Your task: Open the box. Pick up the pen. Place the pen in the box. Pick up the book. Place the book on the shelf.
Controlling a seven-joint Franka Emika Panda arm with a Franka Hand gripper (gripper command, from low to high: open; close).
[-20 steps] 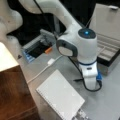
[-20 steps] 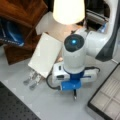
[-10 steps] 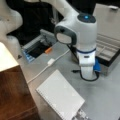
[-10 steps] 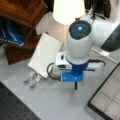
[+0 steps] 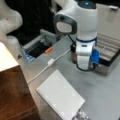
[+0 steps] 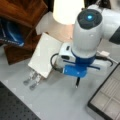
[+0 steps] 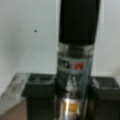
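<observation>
Jaws closed on the pen (image 7: 75, 65): the wrist view shows its black barrel and silvery section standing between the two dark pads, and in a front view its tip (image 6: 77, 83) pokes down below the blue part of the gripper (image 6: 76, 75), clear of the tabletop (image 6: 55, 100). So the pickup looks done, and the pen is in the air, not yet in any compartment.

The box (image 5: 110, 50) already stands open, its grey compartmented lining showing at a front view's right, just beside the arm; in a front view its corner (image 6: 107, 100) sits at the lower right, near the hanging pen tip but apart from it. Placing the pen is, by my reading, the step in hand.

The book (image 5: 61, 96) lies flat and untouched on the tabletop, spiral edge toward the shelf (image 5: 15, 95), which stands at a front view's left with its cream top. Both book steps remain.

For room: the strip of tabletop between gripper and box is bare. A white cable (image 5: 50, 62) runs across the surface between the book and the arm, and small metal brackets (image 6: 31, 78) lie at the book's corner. The box's near wall is the edge the pen tip has to clear.
</observation>
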